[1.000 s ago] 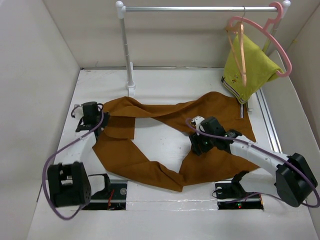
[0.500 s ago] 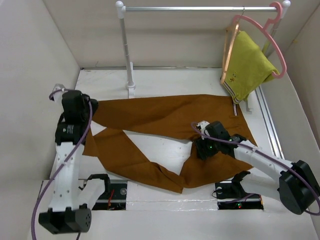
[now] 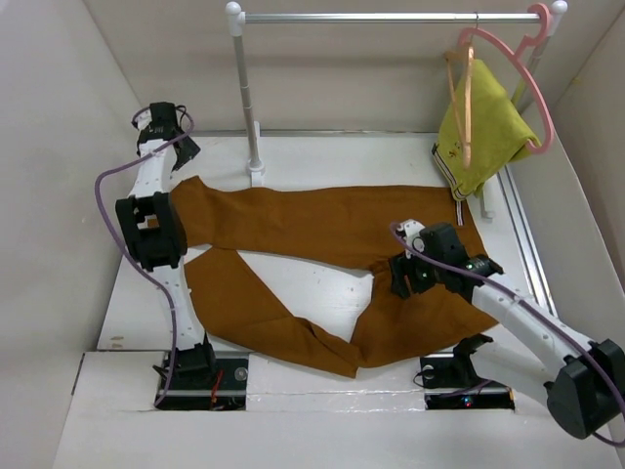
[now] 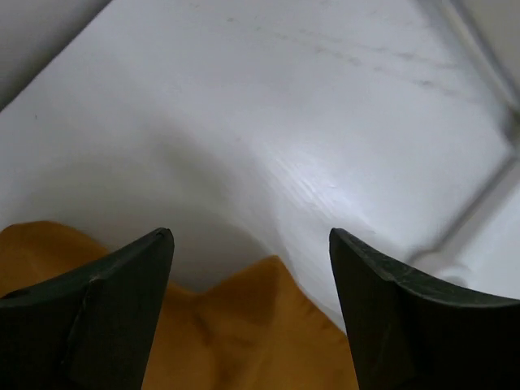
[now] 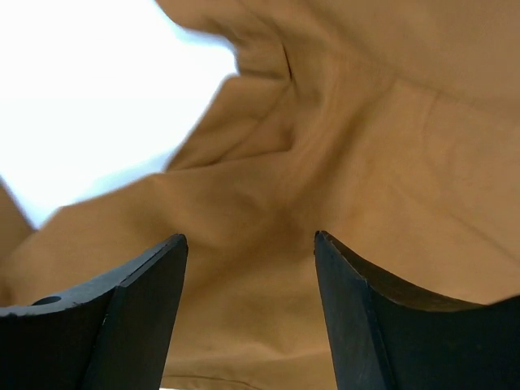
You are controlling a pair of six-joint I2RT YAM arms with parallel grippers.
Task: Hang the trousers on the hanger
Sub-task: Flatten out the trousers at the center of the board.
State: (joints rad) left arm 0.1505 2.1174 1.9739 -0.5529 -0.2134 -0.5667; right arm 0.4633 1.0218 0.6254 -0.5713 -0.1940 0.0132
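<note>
The long rust-brown cloth trousers (image 3: pixel 322 220) are laid flat on the white worktop (image 3: pixel 312 156). One leg is stretched toward the far left, the other is angled toward the near edge. The left gripper (image 4: pixel 252 244) is seen spread wide just above the far leg's hem, with nothing pinched. The right gripper (image 5: pixel 250 244) is likewise spread, held low over wrinkled cloth near the crotch. The thin light-brown wooden hanger (image 3: pixel 468 107) is hung on the metal rail (image 3: pixel 371 17), far right, tucked against the yellow-green garment (image 3: pixel 488 122) and well apart from both grippers.

Risks, as judged:
- Only a single layer may be caught if the right gripper is closed on the wrinkles, so the cloth could slip out when lifted.
- The hem may be missed by the left gripper, since so little cloth lies between its fingers.
- The yellow-green garment could be snagged or pulled down when the wooden hanger is fetched.
</note>
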